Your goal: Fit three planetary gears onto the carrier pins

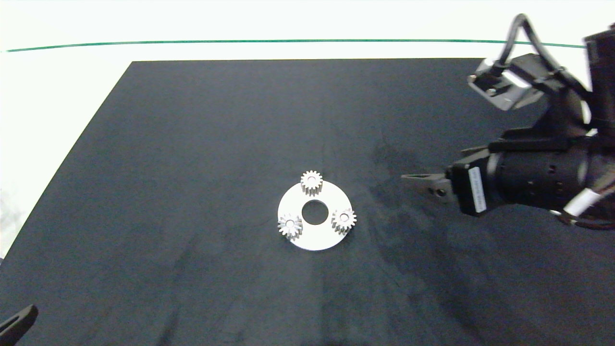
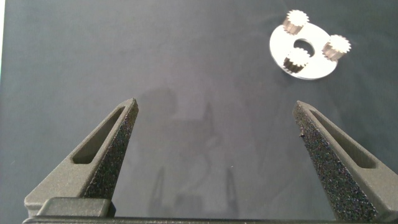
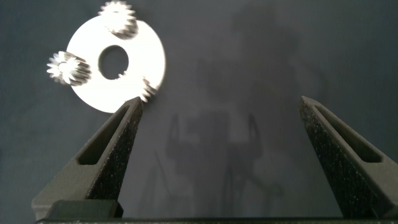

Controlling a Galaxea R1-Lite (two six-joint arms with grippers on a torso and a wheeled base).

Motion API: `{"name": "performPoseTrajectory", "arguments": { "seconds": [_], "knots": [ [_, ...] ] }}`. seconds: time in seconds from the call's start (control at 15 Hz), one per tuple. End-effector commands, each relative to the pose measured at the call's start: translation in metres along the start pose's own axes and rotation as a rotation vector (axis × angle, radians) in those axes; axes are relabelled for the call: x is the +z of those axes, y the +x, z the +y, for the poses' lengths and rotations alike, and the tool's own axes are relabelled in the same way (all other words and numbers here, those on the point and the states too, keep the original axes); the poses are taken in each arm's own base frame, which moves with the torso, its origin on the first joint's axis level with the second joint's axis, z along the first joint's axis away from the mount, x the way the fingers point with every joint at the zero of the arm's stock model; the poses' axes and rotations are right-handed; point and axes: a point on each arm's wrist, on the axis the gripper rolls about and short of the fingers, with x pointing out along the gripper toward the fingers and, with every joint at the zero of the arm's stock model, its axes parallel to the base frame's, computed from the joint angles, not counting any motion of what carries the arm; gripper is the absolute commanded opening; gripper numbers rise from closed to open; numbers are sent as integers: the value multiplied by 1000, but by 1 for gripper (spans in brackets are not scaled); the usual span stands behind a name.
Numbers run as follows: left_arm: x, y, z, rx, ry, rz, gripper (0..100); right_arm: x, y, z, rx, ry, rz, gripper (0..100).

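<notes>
No legible text anywhere.

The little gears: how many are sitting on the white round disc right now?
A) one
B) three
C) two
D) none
B, since the head view shows three little gears sitting in a triangle on the white disc around its middle hole, while the right pincer hangs off to the side, open and holding nothing.
</notes>
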Motion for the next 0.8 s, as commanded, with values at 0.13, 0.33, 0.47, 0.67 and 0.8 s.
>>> {"name": "performPoseTrajectory", "arguments": {
  "seconds": [0.13, 0.33, 0.47, 0.67, 0.8],
  "knots": [
    [1, -6, 1, 42, -16, -30, 100, -25, -75, -43, -105, 120, -146, 100],
    [9, -11, 2, 99, -92, -67, 100, -32, -116, -70, -261, 201, -247, 100],
    [16, -16, 3, 127, -127, -102, 100, -48, -141, -83, -380, 245, -289, 100],
    [17, -18, 2, 215, -126, -113, 100, -80, -164, -87, -488, 271, -311, 100],
    [16, -21, 2, 255, -120, -125, 100, -93, -173, -87, -553, 286, -320, 100]
  ]
}}
